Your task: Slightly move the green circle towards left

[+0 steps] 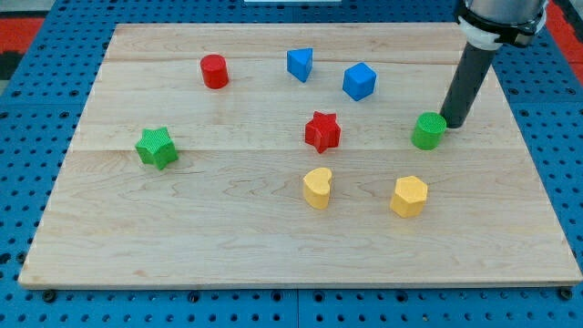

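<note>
The green circle (428, 130) is a short green cylinder at the right of the wooden board (228, 237). My tip (453, 124) rests on the board just to the circle's right, touching or almost touching its right side. The dark rod rises from there toward the view's top right.
A red star (322, 131) lies left of the green circle. A yellow hexagon (409, 196) and a yellow heart (317, 188) lie below. A blue cube (359, 81), a blue triangle (300, 64) and a red cylinder (214, 71) lie above. A green star (156, 148) is at the left.
</note>
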`<action>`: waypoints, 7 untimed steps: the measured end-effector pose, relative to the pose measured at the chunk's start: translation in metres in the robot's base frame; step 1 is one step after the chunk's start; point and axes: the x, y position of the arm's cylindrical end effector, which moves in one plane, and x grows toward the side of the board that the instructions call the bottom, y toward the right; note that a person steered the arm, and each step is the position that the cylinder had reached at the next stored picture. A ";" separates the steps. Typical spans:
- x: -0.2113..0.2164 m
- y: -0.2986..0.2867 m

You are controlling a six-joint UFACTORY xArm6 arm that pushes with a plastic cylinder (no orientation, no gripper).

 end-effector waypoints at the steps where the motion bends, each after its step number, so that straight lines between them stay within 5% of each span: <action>1: -0.044 0.000; 2: -0.078 0.000; 5: -0.040 -0.011; 7: -0.036 -0.089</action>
